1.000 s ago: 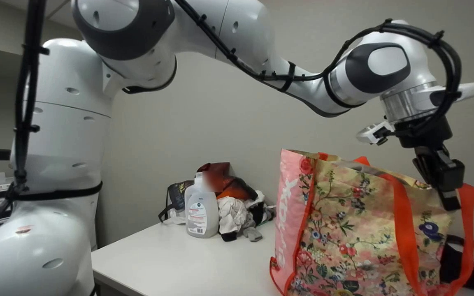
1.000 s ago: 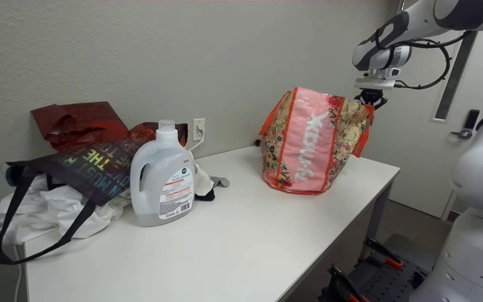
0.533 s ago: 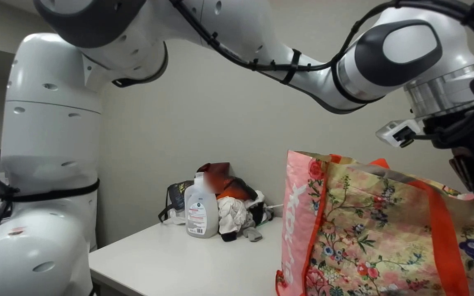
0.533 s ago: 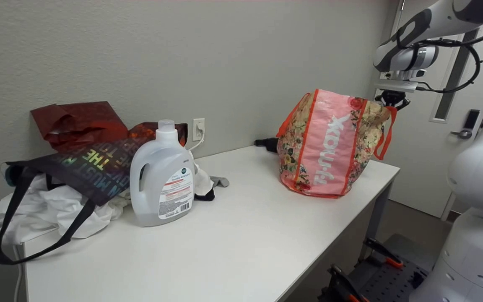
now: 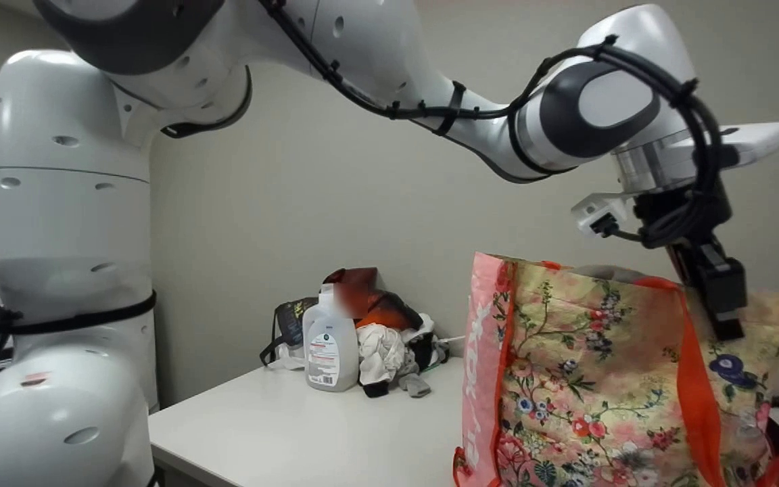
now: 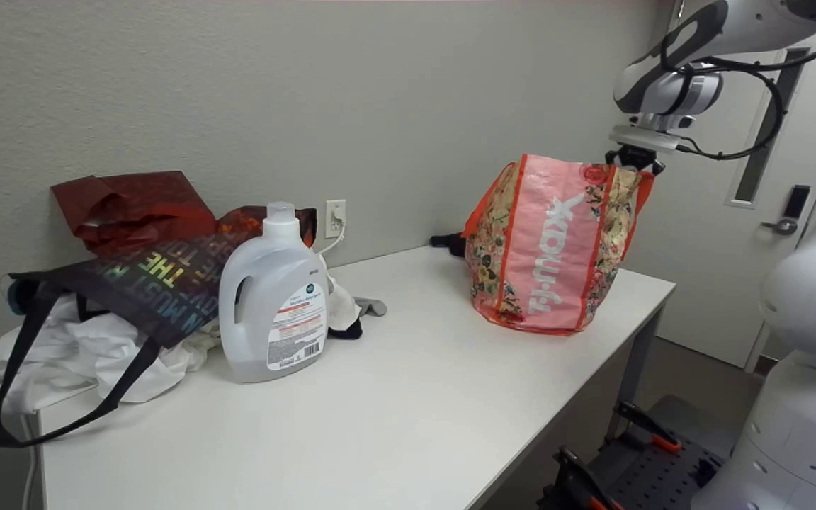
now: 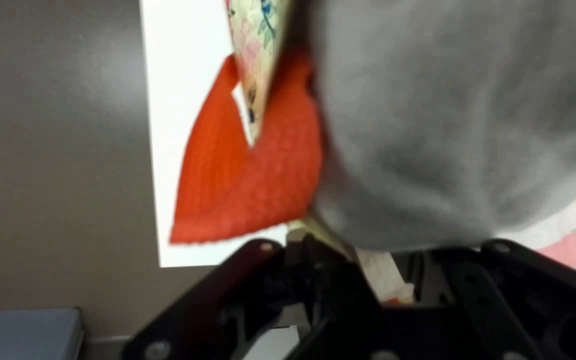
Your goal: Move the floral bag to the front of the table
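The floral bag (image 5: 585, 379) stands upright on the white table (image 5: 295, 433). Its pink end panel (image 6: 550, 248) faces the camera in an exterior view. Its orange-red strap (image 7: 248, 195) and a grey cloth inside the bag (image 7: 443, 125) fill much of the wrist view. My gripper (image 6: 635, 164) is at the bag's top rim, pointing down. In the wrist view my gripper (image 7: 363, 252) has its jaws apart, with the bag's rim edge between them. In an exterior view one finger (image 5: 724, 318) hangs in front of the bag's outer face. The other finger is hidden there.
A detergent bottle (image 6: 277, 297) stands by a pile of red and black bags (image 6: 139, 227) and white clothes (image 6: 110, 347). Black cloth (image 6: 450, 244) lies behind the floral bag by the wall. The table's front edge (image 6: 571, 404) faces the robot base.
The bag and gripper first shifted right in both exterior views, across the table. Since half a second ago the gripper has moved back left, and the bag's top has followed slightly; its base stays put.
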Robot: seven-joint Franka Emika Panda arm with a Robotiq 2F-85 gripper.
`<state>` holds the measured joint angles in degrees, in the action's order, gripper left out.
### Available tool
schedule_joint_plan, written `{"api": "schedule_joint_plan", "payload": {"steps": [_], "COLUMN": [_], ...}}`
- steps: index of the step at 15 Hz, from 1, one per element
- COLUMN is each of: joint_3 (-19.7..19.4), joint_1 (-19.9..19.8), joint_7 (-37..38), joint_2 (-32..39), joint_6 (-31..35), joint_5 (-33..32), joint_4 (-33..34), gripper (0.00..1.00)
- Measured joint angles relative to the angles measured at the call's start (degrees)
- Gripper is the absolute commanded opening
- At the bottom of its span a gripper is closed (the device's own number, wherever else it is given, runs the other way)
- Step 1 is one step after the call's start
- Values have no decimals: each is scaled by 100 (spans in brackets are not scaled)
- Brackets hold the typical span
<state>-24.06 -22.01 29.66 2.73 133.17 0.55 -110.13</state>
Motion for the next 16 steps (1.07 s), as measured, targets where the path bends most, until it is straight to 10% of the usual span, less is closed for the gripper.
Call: {"api": "schedule_joint_plan", "payload": {"steps": [5, 16], "joint_3": [481, 1511], "joint_1": [367, 841], "joint_7": [8, 105], "joint_2": [-422, -1229], "joint_6": [1, -924], "joint_5": [3, -292], "joint_4": [33, 915], "gripper": [99, 100]}}
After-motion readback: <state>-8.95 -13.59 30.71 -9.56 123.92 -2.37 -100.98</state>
